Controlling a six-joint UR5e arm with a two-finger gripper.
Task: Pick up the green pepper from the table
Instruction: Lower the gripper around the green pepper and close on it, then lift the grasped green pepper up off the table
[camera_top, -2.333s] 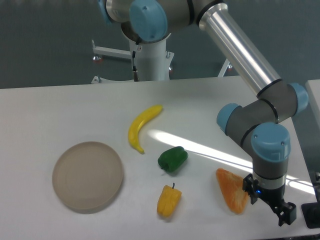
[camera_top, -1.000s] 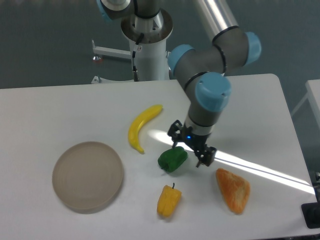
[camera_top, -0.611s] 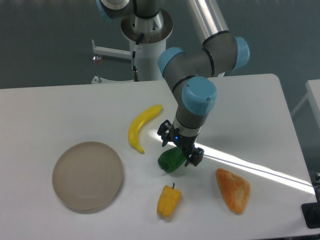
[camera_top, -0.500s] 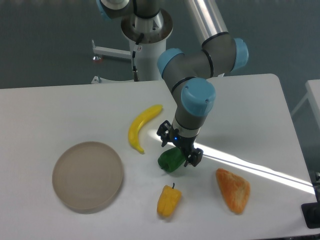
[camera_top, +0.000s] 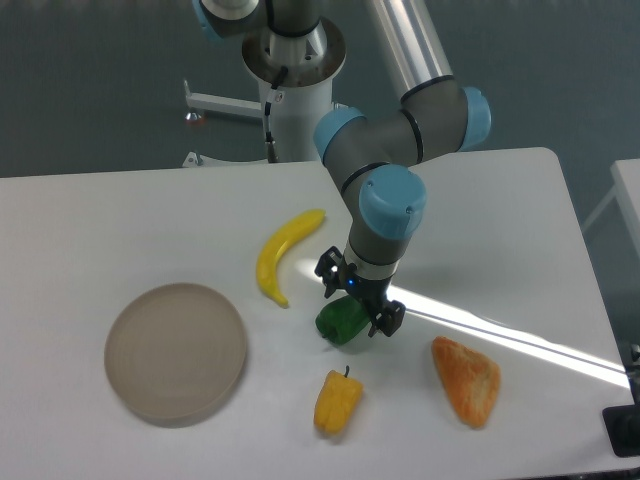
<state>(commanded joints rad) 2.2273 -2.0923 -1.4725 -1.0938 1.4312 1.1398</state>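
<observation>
The green pepper (camera_top: 338, 324) lies on the white table (camera_top: 120, 220) near its middle, dark green and glossy. My gripper (camera_top: 357, 303) hangs directly over the pepper's upper right part and hides some of it. Its two black fingers are spread, one at the pepper's upper left and one at its right side. Nothing is clamped between them, and the pepper still rests on the tabletop.
A yellow banana (camera_top: 284, 254) lies up and left of the pepper. A yellow pepper (camera_top: 338, 402) sits just below it. An orange wedge-shaped object (camera_top: 466, 380) lies to the right. A round beige plate (camera_top: 176, 351) is at the left.
The arm swung from the table's right front corner to the middle and came down over the green pepper. In the last half second it shifted only slightly lower.
</observation>
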